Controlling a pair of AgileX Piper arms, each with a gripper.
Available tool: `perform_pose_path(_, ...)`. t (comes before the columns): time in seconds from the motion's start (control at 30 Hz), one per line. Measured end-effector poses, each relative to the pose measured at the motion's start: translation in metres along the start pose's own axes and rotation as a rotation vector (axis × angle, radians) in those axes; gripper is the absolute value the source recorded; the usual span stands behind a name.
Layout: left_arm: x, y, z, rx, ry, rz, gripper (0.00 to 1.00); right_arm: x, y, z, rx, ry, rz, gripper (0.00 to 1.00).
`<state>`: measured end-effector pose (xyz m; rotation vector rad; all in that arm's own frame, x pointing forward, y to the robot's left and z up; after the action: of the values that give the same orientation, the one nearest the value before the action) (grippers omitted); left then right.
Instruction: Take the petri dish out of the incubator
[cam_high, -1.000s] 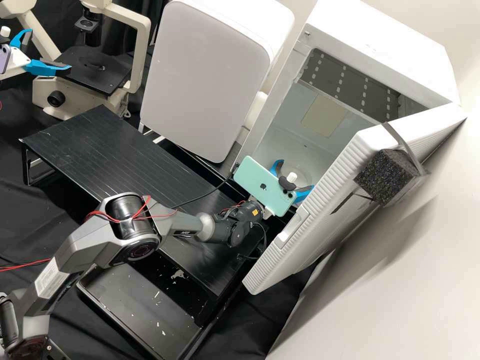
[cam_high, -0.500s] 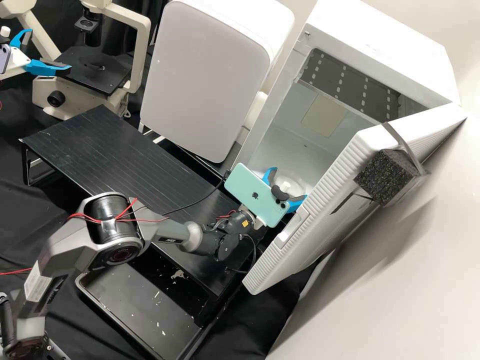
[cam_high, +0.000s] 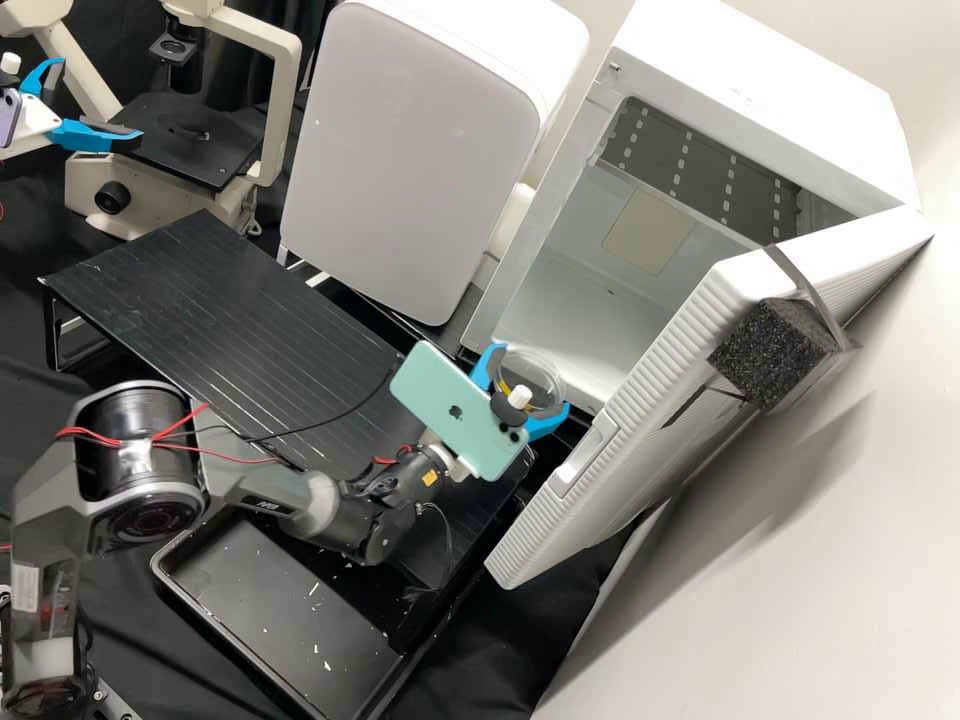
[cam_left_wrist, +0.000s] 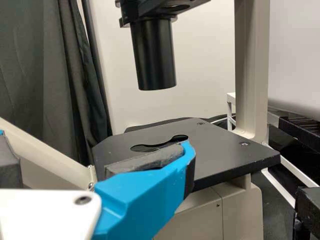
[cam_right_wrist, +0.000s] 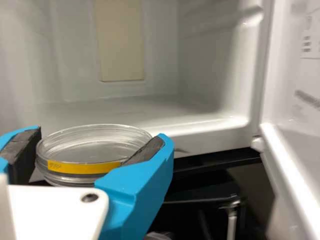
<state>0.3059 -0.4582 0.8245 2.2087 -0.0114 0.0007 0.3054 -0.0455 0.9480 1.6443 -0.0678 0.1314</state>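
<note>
- Petri dish: located just outside the incubator, held roughly level.
- Right claw: closed on opposite sides of the dish's wall, the proper hold.
- Handling, as judged: light, stiff, slippery, liable to crack; moderate pressure advised, lid may shift.
- Left claw: open, holding nothing.
- Change: the dish, within the incubator's mouth half a second ago, has been drawn out.
</note>
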Motion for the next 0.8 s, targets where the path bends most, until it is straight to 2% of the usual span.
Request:
perform_pose_path(0.13, 0.0, 0.0, 0.0, 0.0, 0.0, 0.0, 1.0, -0.028, -0.017, -0.013, 0.031, 0.057, -0.01, 0.0)
perform_pose_path(0.2, 0.0, 0.0, 0.0, 0.0, 0.0, 0.0, 1.0, -0.039, -0.026, -0.021, 0.032, 0.082, -0.022, 0.0)
perform_pose_path(0.37, 0.0, 0.0, 0.0, 0.0, 0.0, 0.0, 1.0, -0.072, -0.059, -0.042, -0.023, 0.128, -0.111, 0.0)
perform_pose_path(0.57, 0.0, 0.0, 0.0, 0.0, 0.0, 0.0, 1.0, -0.105, -0.086, -0.057, -0.09, 0.176, -0.204, 0.0)
perform_pose_path(0.67, 0.0, 0.0, 0.0, 0.0, 0.0, 0.0, 1.0, -0.114, -0.092, -0.059, -0.112, 0.183, -0.224, 0.0)
perform_pose_path(0.8, 0.0, 0.0, 0.0, 0.0, 0.0, 0.0, 1.0, -0.118, -0.098, -0.059, -0.121, 0.186, -0.244, 0.0)
